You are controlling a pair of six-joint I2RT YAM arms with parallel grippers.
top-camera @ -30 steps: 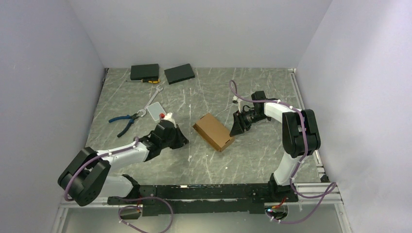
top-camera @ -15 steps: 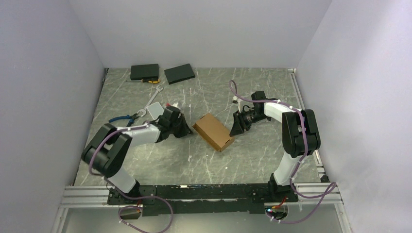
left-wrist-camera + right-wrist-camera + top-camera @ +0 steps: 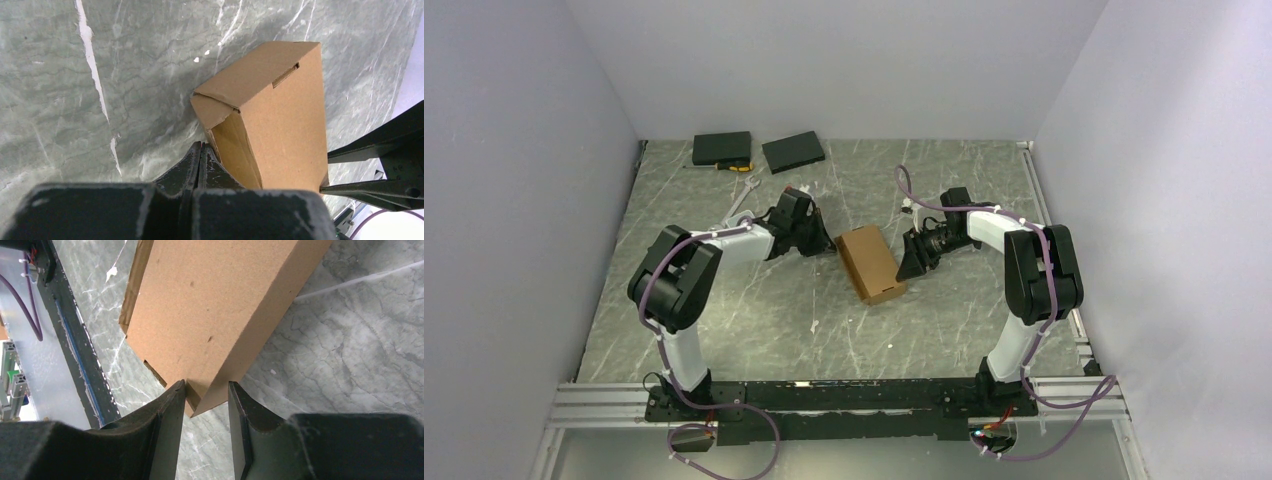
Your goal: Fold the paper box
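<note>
The plain brown corrugated cardboard box (image 3: 868,262) lies on the grey marbled surface (image 3: 754,320) between the two arms. The left gripper (image 3: 200,156), closed tight, touches one end with its tips. The right gripper (image 3: 206,390), narrowly spread, pinches the opposite corner.

The small rectangular brown cardboard box (image 3: 869,263) is matt paperboard, smooth-faced, with rough cut edges. The grey marble-patterned worktop (image 3: 824,320) is smooth with a faint sheen. The left gripper (image 3: 201,150) is matt black, scuffed whitish.

One paper box (image 3: 869,262), two black slabs (image 3: 722,149) and two arms (image 3: 1036,268) are in view.
</note>
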